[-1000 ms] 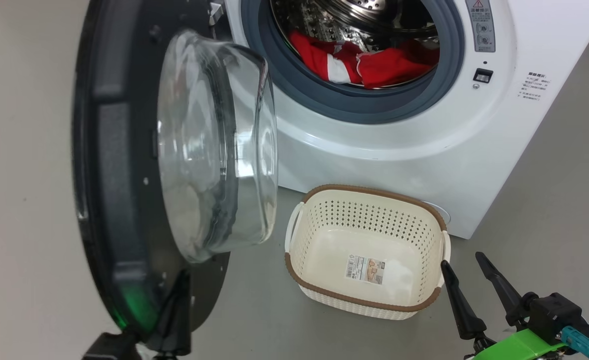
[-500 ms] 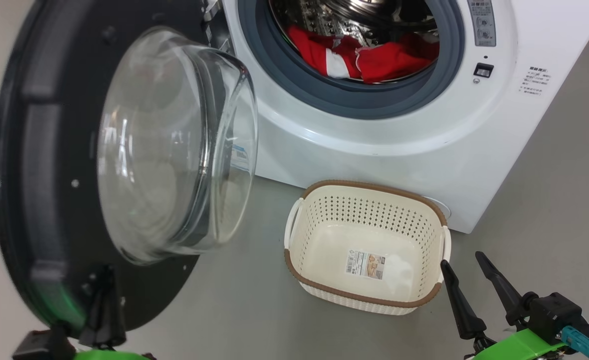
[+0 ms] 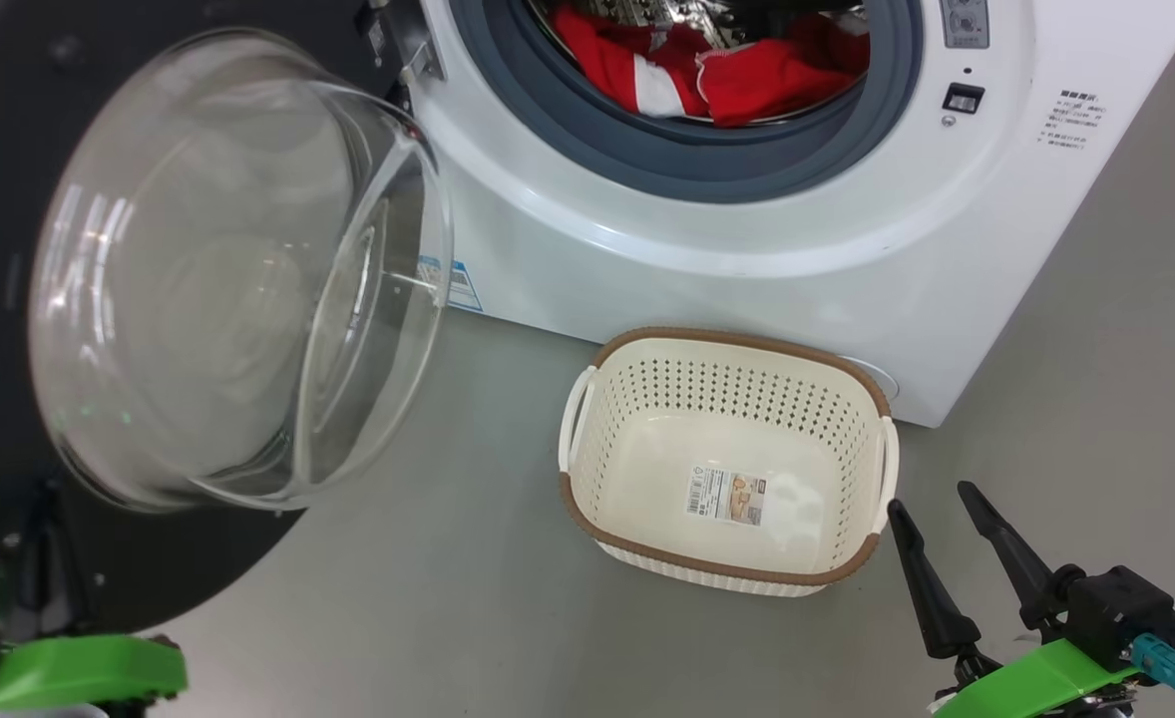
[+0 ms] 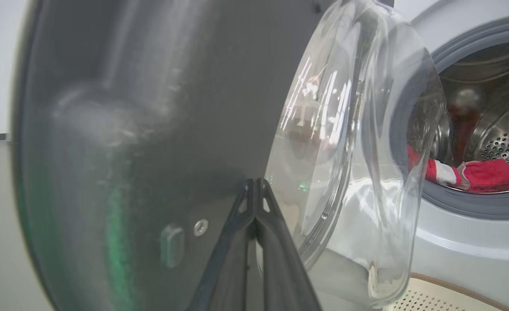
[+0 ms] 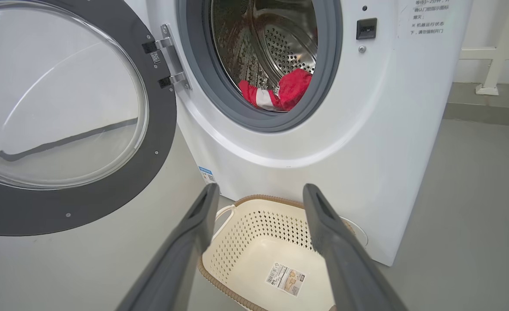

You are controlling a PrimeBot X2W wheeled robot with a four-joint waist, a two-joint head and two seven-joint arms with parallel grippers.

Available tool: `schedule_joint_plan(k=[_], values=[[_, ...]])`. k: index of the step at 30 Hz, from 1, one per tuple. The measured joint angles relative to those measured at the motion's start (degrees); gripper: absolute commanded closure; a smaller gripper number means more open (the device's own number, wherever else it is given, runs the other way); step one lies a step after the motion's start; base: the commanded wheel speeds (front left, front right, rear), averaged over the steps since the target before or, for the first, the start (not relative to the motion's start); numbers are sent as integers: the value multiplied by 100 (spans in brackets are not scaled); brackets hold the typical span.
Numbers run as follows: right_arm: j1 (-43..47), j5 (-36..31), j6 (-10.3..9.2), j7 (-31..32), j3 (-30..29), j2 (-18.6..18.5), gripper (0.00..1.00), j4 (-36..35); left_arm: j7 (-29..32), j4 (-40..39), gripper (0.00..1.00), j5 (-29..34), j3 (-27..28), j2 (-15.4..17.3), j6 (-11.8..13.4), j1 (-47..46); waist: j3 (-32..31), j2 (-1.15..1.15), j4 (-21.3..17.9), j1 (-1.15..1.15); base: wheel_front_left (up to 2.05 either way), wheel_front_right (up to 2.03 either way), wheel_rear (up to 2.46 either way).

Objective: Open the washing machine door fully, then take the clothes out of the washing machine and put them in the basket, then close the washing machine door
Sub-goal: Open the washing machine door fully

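The washing machine door [image 3: 228,269] stands swung wide out to the left, its glass bowl facing me. My left gripper [image 4: 254,183] is shut, its tips against the door's black inner face beside the bowl, with nothing between the fingers. Inside the drum of the washing machine [image 3: 747,259] lie the red and white clothes [image 3: 707,70], which the right wrist view shows as clothes [image 5: 289,88] too. On the floor in front stands the cream basket [image 3: 737,339], with just a paper label inside. My right gripper [image 3: 932,499] is open, low and to the right of the basket.
Grey floor runs around the machine. The open door [image 5: 159,129] takes up the space to the left of the machine's opening. A white frame [image 5: 492,56] stands by the wall behind the machine on the right.
The door has swung further open to the left with my left gripper against it. The head view has shifted a little. My right gripper has stayed where it was, open.
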Motion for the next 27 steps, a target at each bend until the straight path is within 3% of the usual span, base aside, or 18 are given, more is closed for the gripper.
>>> schedule_joint_plan(k=[10,16,27], values=[[-144,-10,0,0,-2,-40,0,-15,-1,283,100,333,821,43,-110,-538,206,0,-106,0,0,0,0],[-246,-52,0,-1,-13,-60,0,-62,-3,528,100,414,1300,234,-209,-849,359,0,-181,0,0,0,0],[-354,-58,0,-15,-79,-145,0,-108,-7,893,100,542,1874,366,-333,-1278,623,0,-272,0,0,0,0]])
